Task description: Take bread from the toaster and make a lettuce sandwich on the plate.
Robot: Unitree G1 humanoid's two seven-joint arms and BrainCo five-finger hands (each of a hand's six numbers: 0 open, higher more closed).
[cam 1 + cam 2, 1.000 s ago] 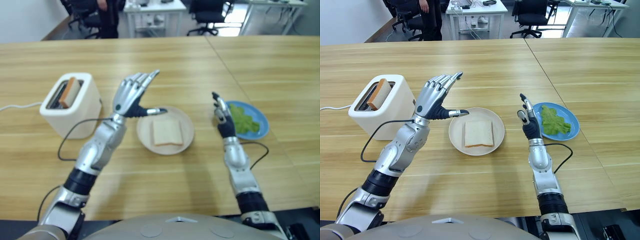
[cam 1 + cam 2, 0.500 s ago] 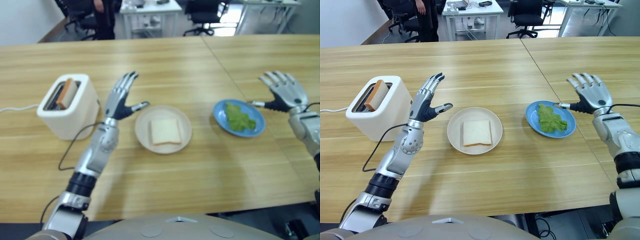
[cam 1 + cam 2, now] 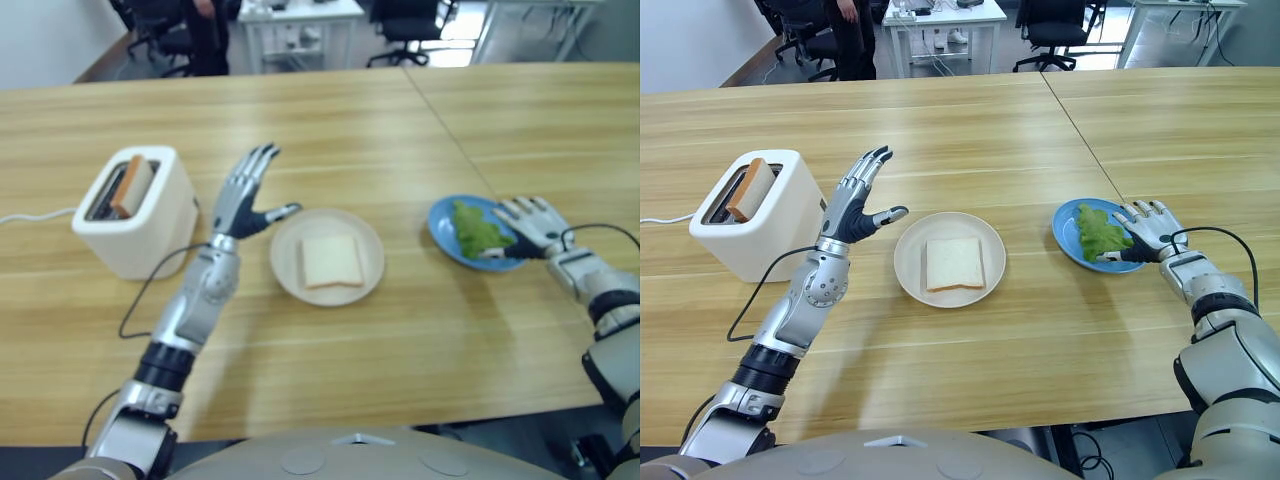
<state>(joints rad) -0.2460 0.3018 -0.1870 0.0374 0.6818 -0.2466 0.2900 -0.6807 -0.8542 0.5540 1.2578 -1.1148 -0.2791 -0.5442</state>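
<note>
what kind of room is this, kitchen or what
Most likely an office or lab, not a kitchen: large wooden tables set side by side, black rolling chairs and a white desk behind them. The toaster just sits on a table.

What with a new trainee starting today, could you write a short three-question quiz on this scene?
1. True or false: the cream plate holds two slices of bread.
2. Which hand is at the blue plate with the lettuce?
3. Fill in: a bread slice stands in the ____.
Key: 1 false, a single slice lies there; 2 the right hand; 3 toaster.
</note>
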